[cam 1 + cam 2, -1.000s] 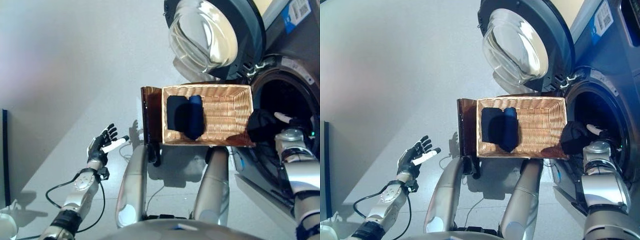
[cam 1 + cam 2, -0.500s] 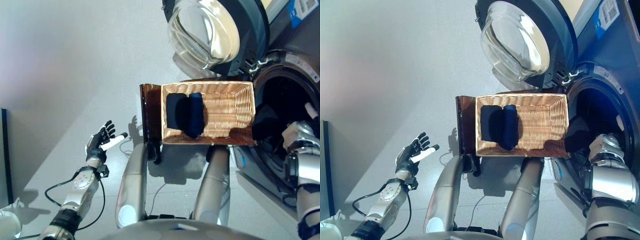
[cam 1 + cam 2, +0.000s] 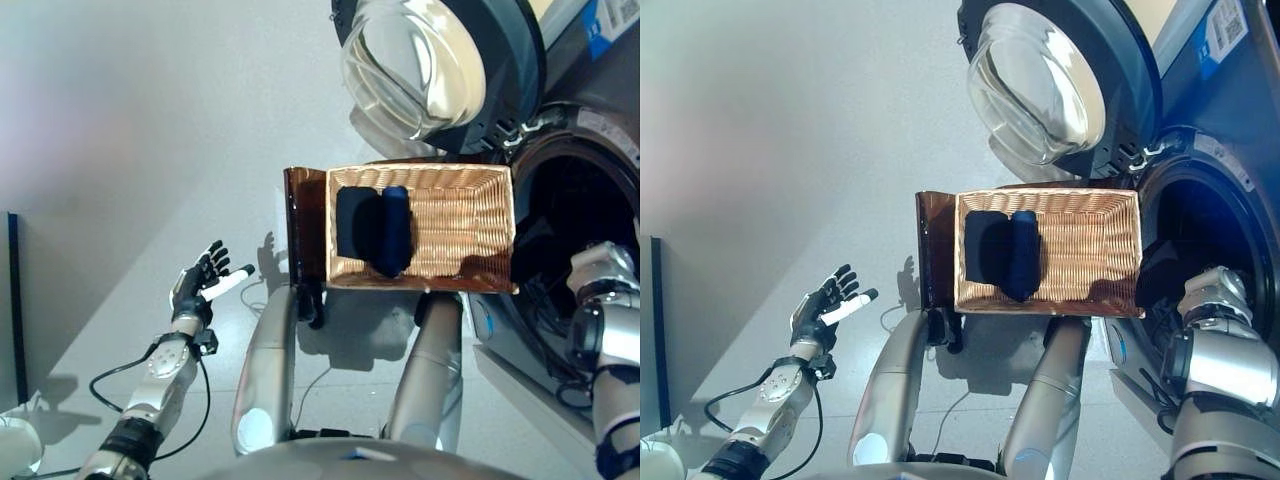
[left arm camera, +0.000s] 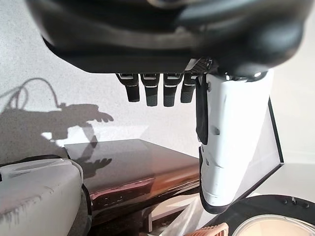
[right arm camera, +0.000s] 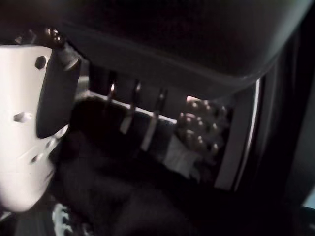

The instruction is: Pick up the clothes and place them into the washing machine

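Dark navy cloth (image 3: 374,230), folded into two lumps, lies in the wicker basket (image 3: 470,225) toward its left end, long axis running front to back. Another black garment (image 3: 1160,275) sits at the washing machine (image 3: 1225,210) drum mouth, just beside the basket's right edge. My right hand (image 5: 29,142) reaches into the drum over dark fabric; I cannot tell how its fingers are set. My left hand (image 3: 200,285) hangs over the floor, fingers spread. The round glass door (image 3: 420,60) stands open above the basket.
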`<state>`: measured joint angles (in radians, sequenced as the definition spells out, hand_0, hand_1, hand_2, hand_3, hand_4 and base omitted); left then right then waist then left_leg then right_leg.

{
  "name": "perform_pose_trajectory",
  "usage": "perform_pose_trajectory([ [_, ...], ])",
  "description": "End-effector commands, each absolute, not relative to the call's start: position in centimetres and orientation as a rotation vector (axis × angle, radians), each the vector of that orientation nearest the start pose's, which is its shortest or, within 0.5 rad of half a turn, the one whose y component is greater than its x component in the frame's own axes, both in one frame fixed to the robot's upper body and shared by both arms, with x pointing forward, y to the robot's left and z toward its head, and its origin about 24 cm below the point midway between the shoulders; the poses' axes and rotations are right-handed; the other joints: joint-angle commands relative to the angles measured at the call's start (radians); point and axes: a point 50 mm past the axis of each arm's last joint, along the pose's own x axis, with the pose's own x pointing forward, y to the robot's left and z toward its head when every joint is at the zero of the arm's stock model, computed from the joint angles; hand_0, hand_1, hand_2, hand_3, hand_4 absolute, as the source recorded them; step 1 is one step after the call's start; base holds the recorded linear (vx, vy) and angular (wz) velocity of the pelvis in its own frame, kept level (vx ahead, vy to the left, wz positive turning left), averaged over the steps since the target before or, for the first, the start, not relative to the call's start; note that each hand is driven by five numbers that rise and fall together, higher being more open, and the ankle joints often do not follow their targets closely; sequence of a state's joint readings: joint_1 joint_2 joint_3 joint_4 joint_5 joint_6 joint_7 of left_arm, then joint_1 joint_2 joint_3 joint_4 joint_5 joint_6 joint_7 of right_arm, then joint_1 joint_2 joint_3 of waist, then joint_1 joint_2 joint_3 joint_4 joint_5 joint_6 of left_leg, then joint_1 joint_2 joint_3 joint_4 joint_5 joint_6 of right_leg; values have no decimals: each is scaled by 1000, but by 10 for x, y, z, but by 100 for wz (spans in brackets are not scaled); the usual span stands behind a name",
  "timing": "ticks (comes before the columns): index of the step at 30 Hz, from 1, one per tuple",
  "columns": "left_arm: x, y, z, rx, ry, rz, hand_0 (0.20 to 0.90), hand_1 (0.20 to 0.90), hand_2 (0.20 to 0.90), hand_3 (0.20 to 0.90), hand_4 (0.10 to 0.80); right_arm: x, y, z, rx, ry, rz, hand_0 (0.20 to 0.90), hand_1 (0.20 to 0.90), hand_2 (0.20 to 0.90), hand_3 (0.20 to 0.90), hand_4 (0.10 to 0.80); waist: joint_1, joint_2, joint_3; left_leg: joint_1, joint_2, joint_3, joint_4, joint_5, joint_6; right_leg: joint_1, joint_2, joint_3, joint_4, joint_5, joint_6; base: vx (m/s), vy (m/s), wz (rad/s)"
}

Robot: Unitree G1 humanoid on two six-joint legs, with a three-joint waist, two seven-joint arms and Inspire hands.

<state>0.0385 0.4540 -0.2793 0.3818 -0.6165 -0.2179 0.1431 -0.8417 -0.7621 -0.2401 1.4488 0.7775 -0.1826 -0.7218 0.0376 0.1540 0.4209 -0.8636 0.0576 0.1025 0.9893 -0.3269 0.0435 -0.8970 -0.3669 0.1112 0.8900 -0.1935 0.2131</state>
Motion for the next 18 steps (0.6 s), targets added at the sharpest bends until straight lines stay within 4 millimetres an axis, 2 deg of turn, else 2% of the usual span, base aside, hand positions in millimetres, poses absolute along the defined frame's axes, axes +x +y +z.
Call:
perform_pose_trajectory([
  [1,221,254,-7,-20,178,192,900,900,900,900,800,263,-432,110,443,13,-1580,900,900,900,900,800,-6,-17,-62,91,98,-117,-42,-24,-153,70,-38,40,-47,32,-20,0,0,0],
  [5,220,255,-9,-27,185,209,900,900,900,900,800,269,-425,109,515,-38,-1557,900,900,900,900,800,-11,-20,-60,93,101,-115,-45,-23,-152,74,-37,40,-52,34,-21,0,0,0],
  [11,217,255,-13,-36,197,217,900,900,900,900,800,278,-416,112,473,-69,-1511,900,900,900,900,800,-12,-23,-57,110,100,-115,-70,-12,-151,92,-38,40,-79,50,-20,0,0,0],
  [13,217,255,-13,-37,196,217,900,900,900,900,800,284,-410,111,426,-68,-1464,900,900,900,900,800,-15,-26,-54,118,101,-115,-86,-2,-150,103,-39,35,-96,59,-21,0,0,0],
  [15,217,255,-12,-40,188,216,900,900,900,900,800,293,-398,105,236,-16,-1376,900,900,900,900,800,-18,-32,-50,130,101,-114,-117,18,-153,117,-39,30,-122,75,-21,0,0,0],
  [16,217,255,-12,-40,188,217,900,900,900,900,800,293,-398,105,234,-16,-1376,900,900,900,900,800,-19,-32,-50,131,101,-114,-118,19,-153,119,-39,30,-123,76,-21,1,2,-4],
  [18,217,255,-12,-45,182,225,900,900,900,900,800,296,-389,96,121,21,-1342,900,900,900,900,800,-22,-36,-47,138,103,-115,-139,33,-154,124,-36,28,-143,89,-23,3,-2,-7],
])
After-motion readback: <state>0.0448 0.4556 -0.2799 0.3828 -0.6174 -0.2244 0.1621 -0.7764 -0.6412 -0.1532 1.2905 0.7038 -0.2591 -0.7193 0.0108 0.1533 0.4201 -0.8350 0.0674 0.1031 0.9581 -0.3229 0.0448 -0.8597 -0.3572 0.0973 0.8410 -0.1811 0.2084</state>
